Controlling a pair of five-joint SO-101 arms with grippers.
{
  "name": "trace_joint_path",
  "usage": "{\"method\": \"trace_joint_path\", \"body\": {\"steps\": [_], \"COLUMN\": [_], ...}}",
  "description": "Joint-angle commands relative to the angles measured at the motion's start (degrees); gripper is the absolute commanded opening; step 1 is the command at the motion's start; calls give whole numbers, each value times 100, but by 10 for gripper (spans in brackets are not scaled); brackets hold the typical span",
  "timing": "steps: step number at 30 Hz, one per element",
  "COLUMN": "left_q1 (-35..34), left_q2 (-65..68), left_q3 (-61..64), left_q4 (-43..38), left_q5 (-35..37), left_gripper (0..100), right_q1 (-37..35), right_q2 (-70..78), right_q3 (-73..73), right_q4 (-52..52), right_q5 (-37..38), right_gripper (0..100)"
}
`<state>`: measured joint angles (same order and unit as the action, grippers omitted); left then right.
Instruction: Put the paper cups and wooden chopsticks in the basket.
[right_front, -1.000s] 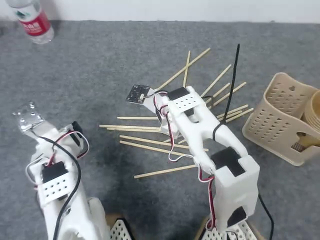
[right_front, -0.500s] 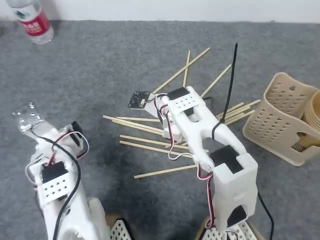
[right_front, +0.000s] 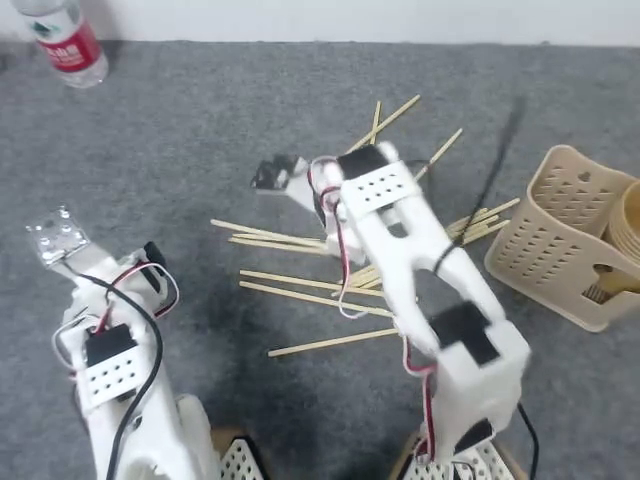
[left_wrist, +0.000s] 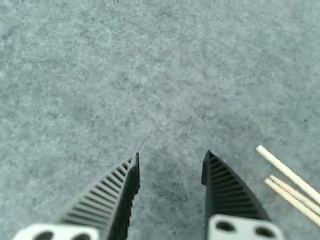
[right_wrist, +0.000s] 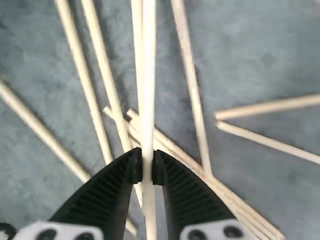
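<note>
Chopstick (right_wrist: 148, 75) sits clamped in the right pincer (right_wrist: 146, 164).

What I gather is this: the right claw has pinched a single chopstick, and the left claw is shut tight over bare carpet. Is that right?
Not quite. The left gripper is open, its jaws spread apart over the grey carpet, as the left wrist view shows. The rest holds: the right gripper has pinched a single chopstick.
</note>
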<state>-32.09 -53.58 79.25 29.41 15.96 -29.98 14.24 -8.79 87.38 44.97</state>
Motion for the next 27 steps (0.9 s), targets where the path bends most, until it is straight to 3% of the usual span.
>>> {"method": "trace_joint_path", "body": {"steps": [1,6,17,23,27], "left_q1": [53,53,53,26,26], "left_q2": [-70,-79,-62,-62,-97], "left_q3": [-48,-40,-40,-31,22], "left_q4": [-132,-132,-114,-105,-97], "left_q5": [53,53,53,44,35], "left_gripper": [195,195,195,195,195], "right_q1": [189,945,3451,5147,5780], "right_q2": [-1024,-1886,-4268,-5024,-5358], "right_q3": [-730,-1591,-2444,-2215,-1371], "right_q4": [752,1481,1455,532,48], "right_q5": [53,62,-264,-1609,-2462], "right_gripper": [6,6,6,6,6]}}
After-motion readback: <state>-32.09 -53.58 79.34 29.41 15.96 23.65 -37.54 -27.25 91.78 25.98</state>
